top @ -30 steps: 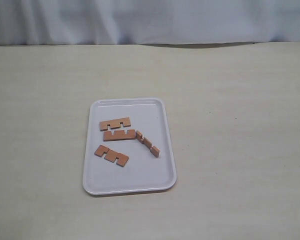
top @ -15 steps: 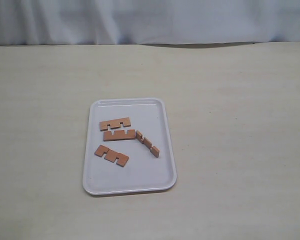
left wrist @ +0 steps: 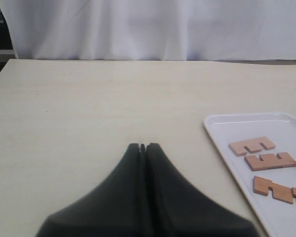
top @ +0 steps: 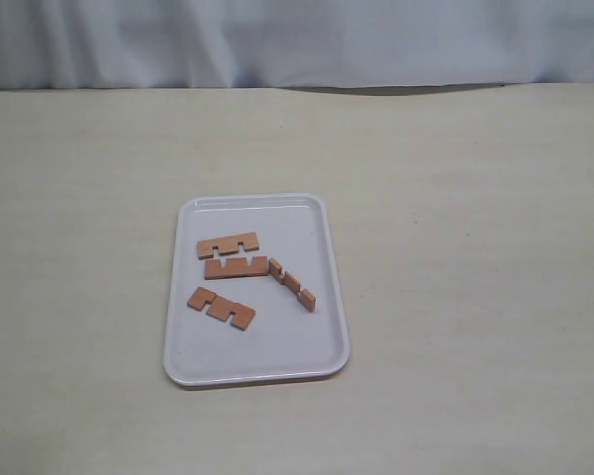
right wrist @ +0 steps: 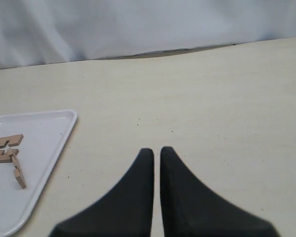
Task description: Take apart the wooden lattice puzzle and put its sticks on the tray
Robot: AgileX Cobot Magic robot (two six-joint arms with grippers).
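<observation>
**Tray holding four loose sticks; both grippers empty**

1. Left gripper (left wrist: pixel 142 146): black fingers (left wrist: pixel 123 187) pressed flat together, tips meeting, nothing between them. They stand above bare table (left wrist: pixel 79 108).

2. Right gripper (right wrist: pixel 157 150): black fingers (right wrist: pixel 133 197) drawn together but for a thin slit, nothing gripped. Bare table lies under and ahead of the tips.

3. Tray (top: pixel 277 346): white, rectangular, with rounded corners and a low rim, lying flat on the table. It sits ahead of the left fingertips and off to one side, well apart (left wrist: pixel 286 128). It also sits ahead of the right fingertips, off to the opposite side and well apart (right wrist: pixel 44 133). Neither gripper touches it.

4. Contents of tray: the puzzle, fully apart as four separate reddish-brown sticks (top: pixel 236 267), all inside the rim and grouped in the middle of the tray.
 - Stick closest to the fingers (top: pixel 221 307): lying flat and aslant, apart from the others.
 - Edge-standing stick (top: pixel 292 284): up on its long edge and aslant, its far end at the end of the middle stick.
 - Middle stick: lying flat, notches facing away from the fingers.
 - Last stick (top: pixel 228 243): lying flat just beyond the middle one, notches facing back toward it.

5. Cloth (top: pixel 297 40): pale, hanging along the table's far edge, beyond everything else.
</observation>
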